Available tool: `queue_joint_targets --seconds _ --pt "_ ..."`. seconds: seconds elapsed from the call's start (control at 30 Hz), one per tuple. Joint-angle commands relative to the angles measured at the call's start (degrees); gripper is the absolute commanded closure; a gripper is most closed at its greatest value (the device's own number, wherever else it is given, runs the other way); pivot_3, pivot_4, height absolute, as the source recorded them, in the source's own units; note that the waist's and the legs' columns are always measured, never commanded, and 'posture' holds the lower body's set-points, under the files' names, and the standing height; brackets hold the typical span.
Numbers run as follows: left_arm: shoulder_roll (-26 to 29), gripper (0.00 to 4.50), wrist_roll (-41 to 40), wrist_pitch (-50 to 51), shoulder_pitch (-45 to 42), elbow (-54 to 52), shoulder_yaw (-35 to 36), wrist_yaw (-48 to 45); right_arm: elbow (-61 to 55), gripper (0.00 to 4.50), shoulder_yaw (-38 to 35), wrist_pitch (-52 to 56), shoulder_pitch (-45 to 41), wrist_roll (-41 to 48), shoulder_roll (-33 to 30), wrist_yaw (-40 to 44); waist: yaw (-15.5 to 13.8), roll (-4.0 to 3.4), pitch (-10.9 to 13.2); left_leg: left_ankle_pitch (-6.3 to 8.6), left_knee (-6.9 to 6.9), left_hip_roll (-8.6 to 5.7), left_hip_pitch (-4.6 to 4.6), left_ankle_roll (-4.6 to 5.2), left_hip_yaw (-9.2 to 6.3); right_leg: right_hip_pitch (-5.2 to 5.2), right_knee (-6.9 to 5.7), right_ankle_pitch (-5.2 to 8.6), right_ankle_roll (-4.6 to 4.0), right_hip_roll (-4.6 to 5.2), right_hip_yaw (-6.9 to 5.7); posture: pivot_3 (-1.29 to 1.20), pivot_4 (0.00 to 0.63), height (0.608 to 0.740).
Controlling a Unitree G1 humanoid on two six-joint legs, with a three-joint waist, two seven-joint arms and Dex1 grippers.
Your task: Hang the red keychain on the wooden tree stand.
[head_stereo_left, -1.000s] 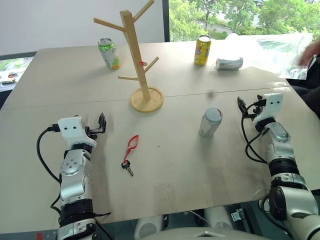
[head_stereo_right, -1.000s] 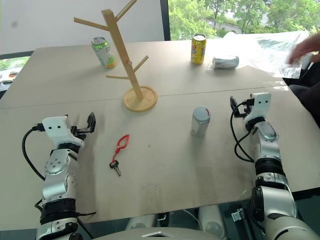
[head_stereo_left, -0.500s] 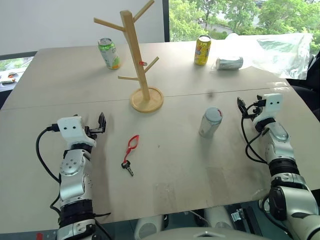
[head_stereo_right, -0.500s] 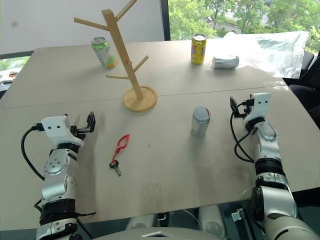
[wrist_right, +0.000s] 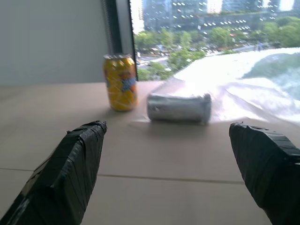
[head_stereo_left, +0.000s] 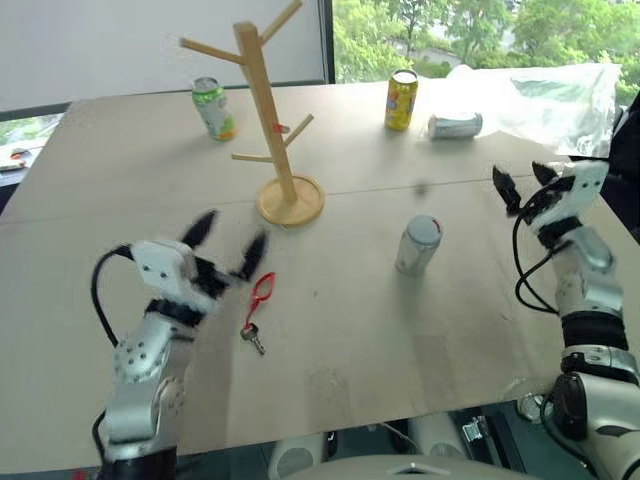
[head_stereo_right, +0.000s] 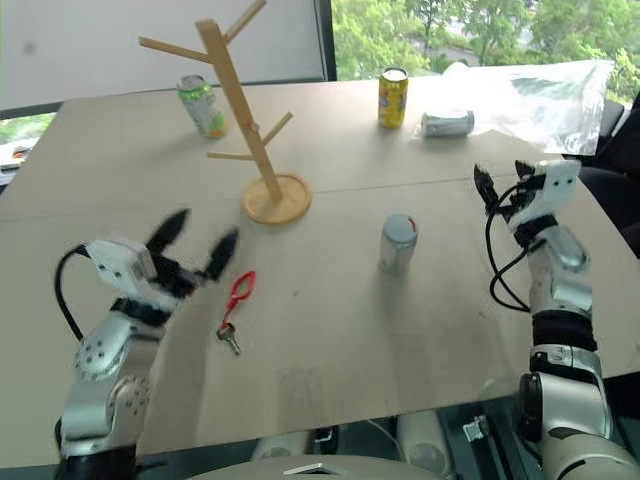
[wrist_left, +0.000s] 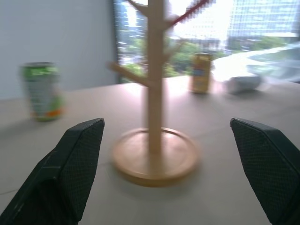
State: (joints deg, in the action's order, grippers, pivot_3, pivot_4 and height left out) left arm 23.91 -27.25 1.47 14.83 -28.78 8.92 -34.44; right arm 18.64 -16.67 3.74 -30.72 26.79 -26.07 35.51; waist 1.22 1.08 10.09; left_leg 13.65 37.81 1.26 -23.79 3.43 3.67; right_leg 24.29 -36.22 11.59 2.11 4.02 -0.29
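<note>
The tabletop (head_stereo_left: 420, 330) is pale wood. On its far right corner lies a crumpled clear plastic sheet (head_stereo_left: 545, 95). The wooden tree stand (head_stereo_left: 270, 110) stands upright toward the far edge, left of centre, its pale pole rising from a round disc base with slanting pegs, something small and red showing beside one. A green can (head_stereo_left: 214, 108) stands near the far left edge, a yellow can (head_stereo_left: 401, 99) near the far edge, and beside it a silver can on its side (head_stereo_left: 455, 124). Another silver can (head_stereo_left: 418, 244) stands right of centre, its top closed. The red keychain (head_stereo_left: 259, 299) lies flat toward the near edge, left of centre: a slim red loop with a small dark key. The left gripper (head_stereo_left: 226, 245) hovers just beside it, fingers spread wide, empty. The right gripper (head_stereo_left: 523, 180) is raised near the right edge, also wide and empty.
</note>
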Motion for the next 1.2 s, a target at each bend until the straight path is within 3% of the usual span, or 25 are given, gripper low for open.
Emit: queue_joint_targets --seconds 0.03,0.2,0.43,0.9,1.17,1.2 --pt "2.0 0.02 0.3 -3.4 5.8 -4.5 -4.1 -7.0 -12.8 0.00 2.1 6.3 2.1 4.4 -0.9 3.3 -0.2 -0.01 0.0 0.00 -0.02 0.02 0.01 0.00 -0.02 0.01 0.00 0.01 -0.01 -0.02 -0.01 0.00 0.150 0.740" --pt "2.7 0.02 4.2 -9.8 11.2 -1.2 -8.1 -12.3 -28.8 0.00 6.5 14.4 7.1 8.5 -1.9 5.6 -0.7 -0.05 0.0 0.00 -0.04 0.04 -0.10 -0.01 0.03 0.15 0.00 0.06 -0.04 0.01 -0.08 0.00 0.150 0.740" --pt "1.8 0.02 7.9 -15.8 9.2 4.1 -9.7 -13.2 -37.3 0.00 12.3 21.2 12.9 7.7 -3.0 5.4 -0.7 -0.04 0.0 0.00 -0.04 0.04 -0.20 -0.01 0.07 0.26 0.15 0.05 -0.02 0.10 -0.19 0.00 0.150 0.740" --pt "1.2 0.02 8.5 -17.6 8.4 6.1 -10.6 -12.4 -33.4 0.00 19.6 18.2 18.5 -0.2 1.1 4.5 -0.6 -0.01 0.0 -0.01 -0.03 0.03 -0.37 0.00 0.07 0.36 0.15 0.05 0.02 -0.25 -0.21 0.00 0.150 0.740" --pt "1.8 0.02 8.8 -14.4 8.1 1.4 -11.0 -9.5 -27.8 0.00 21.8 15.1 18.0 -5.2 4.3 3.8 -0.6 0.00 0.0 -0.01 -0.02 0.03 -0.37 0.01 0.07 0.35 0.15 0.04 0.02 -0.30 -0.21 0.00 0.150 0.740" --pt "2.0 0.00 8.7 -13.9 8.0 1.0 -11.0 -9.2 -27.5 0.25 21.7 15.0 17.8 -5.3 4.5 3.9 -0.6 0.00 0.0 -0.01 -0.02 0.03 -0.37 0.01 0.07 0.35 0.15 0.04 0.02 -0.30 -0.21 0.00 0.150 0.740"
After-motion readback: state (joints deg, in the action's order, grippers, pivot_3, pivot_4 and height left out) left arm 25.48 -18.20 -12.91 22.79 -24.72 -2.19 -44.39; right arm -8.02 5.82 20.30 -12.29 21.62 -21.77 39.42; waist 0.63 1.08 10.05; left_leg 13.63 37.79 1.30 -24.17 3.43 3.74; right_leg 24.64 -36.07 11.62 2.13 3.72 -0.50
